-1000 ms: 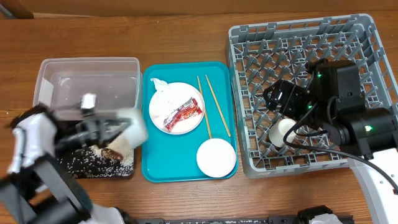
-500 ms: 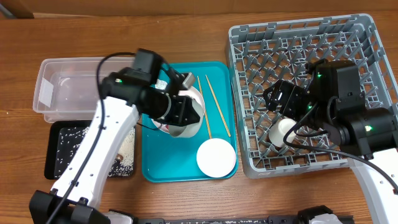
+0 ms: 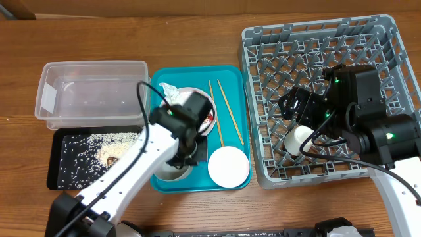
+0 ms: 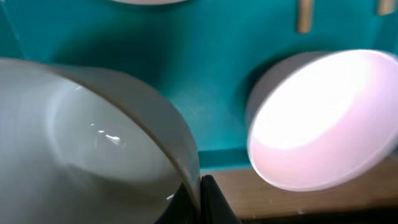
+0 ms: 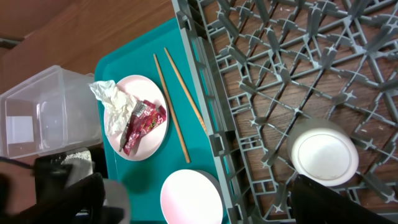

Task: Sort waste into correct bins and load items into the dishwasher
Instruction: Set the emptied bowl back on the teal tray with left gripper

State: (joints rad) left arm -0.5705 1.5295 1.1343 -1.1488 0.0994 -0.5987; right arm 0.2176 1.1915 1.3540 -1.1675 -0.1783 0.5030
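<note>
My left gripper (image 3: 187, 158) is shut on the rim of a white bowl (image 3: 172, 173), low over the front left of the teal tray (image 3: 158, 82). In the left wrist view the jaws (image 4: 200, 190) pinch the bowl's wall (image 4: 93, 143). A second white bowl (image 3: 229, 166) lies beside it. The round white plate (image 3: 205, 105) carries the red-and-white wrapper (image 5: 144, 119) and the crumpled tissue (image 3: 168, 91). Two chopsticks (image 3: 224, 112) lie on the tray. Rice and brown scraps (image 3: 105, 153) lie in the black tray (image 3: 54, 172). My right gripper (image 3: 296, 110) is open above the small white cup (image 3: 300, 138) in the grey dish rack (image 3: 368, 33).
The clear tub (image 3: 92, 92) stands behind the black tray. My left arm crosses from the front left over the tray's left edge and hides part of the plate. The right gripper hangs above the rack's walls.
My left arm has carried the bowl from over the black tray, across the plate, to the tray's front left. Rice now lies bare in the black tray. The right arm has not moved.
</note>
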